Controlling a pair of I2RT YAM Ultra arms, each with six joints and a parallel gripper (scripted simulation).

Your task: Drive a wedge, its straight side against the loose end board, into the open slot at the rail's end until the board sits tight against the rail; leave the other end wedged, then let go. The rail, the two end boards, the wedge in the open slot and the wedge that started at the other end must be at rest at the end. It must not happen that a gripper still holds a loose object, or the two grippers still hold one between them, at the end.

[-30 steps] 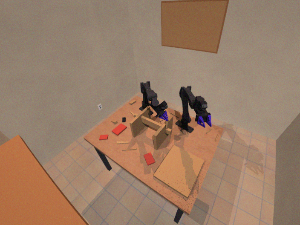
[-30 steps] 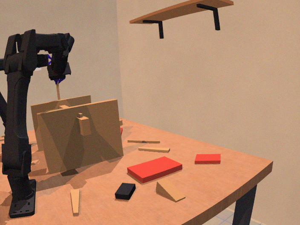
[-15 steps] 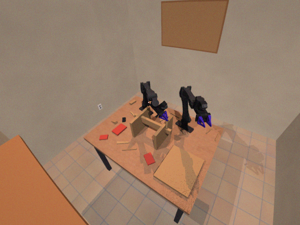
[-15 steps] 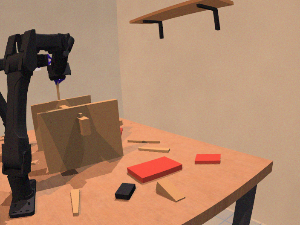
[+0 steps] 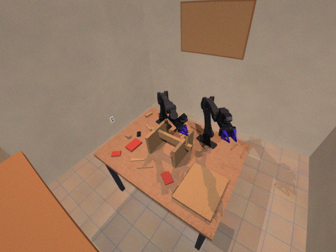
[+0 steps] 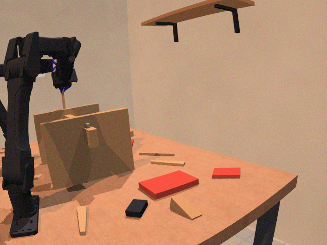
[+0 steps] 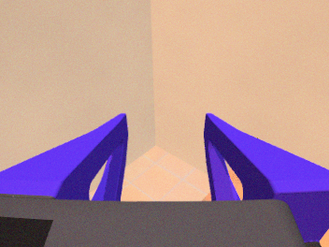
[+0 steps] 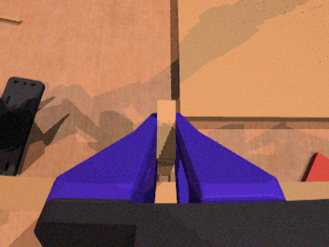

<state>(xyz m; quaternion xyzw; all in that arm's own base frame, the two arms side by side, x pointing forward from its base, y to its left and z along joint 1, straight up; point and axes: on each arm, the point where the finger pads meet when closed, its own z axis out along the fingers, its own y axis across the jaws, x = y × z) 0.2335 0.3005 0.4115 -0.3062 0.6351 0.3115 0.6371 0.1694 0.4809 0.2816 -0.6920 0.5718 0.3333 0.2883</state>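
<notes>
right claw (image 5: 186,132) (image 6: 62,90) (image 8: 166,115): nearly closed, gripping upright wedge (image 5: 186,139) (image 6: 63,100) (image 8: 166,128) by rail's (image 5: 169,137) (image 6: 92,137) end; seating unclear | left claw (image 5: 232,141) (image 6: 54,65) (image 7: 165,115): partly open, empty, well above table | surface: wood-toned table (image 5: 152,180) (image 6: 163,229) (image 8: 93,47), shadowed | room: beige walls (image 5: 81,68) (image 6: 211,79) (image 7: 243,70), tiled floor (image 5: 135,208) (image 6: 244,235) (image 7: 164,182), bracketed shelf (image 6: 195,11) was up on one wall

From the two upright boards (image 5: 155,139) (image 6: 113,142) in the top view, count two arms (image 5: 207,119) (image 6: 18,113) (image 8: 28,94), at 12 and 2 o'clock; three red blocks (image 5: 133,144) (image 6: 168,183) (image 8: 320,170), two near 9, one at 6; one black block (image 5: 138,133) (image 6: 135,209), toward 10; two wooden strips (image 5: 137,159) (image 6: 167,163), at 8; one large flat panel (image 5: 200,189) (image 8: 257,79), at 5.
</notes>
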